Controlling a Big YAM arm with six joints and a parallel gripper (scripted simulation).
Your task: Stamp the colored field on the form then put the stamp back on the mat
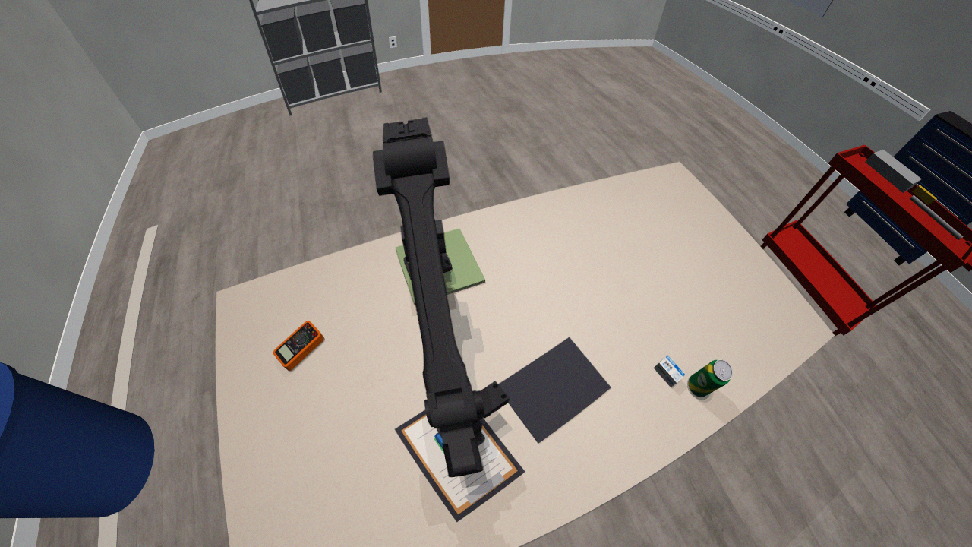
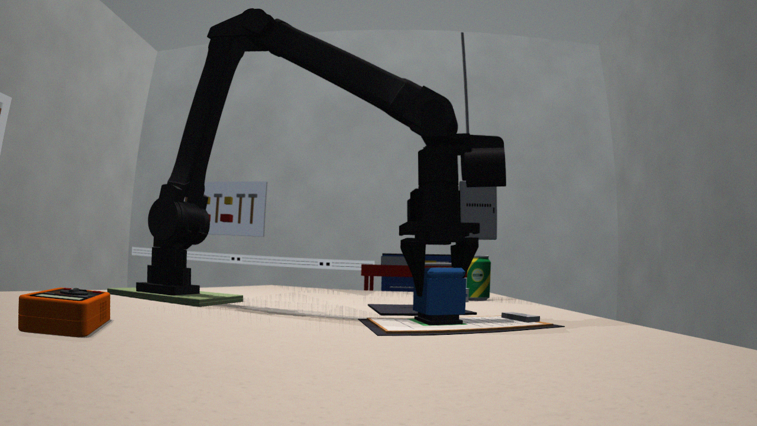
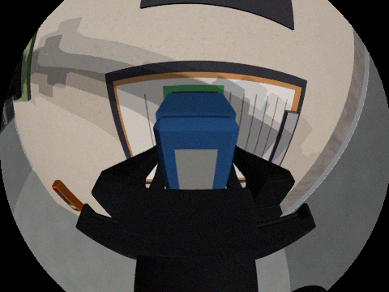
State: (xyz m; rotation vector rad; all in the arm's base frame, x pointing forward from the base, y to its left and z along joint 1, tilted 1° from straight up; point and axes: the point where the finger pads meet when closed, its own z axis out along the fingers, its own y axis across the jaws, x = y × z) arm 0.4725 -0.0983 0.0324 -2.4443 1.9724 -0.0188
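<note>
The black gripper is clamping a blue stamp from above, holding it upright with its dark base sitting on the green field of the form on a clipboard. The dark mat, where the stamp belongs, is lying just beyond the form, close by. Everything is resting on a beige table top in a grey-walled workshop room.
</note>
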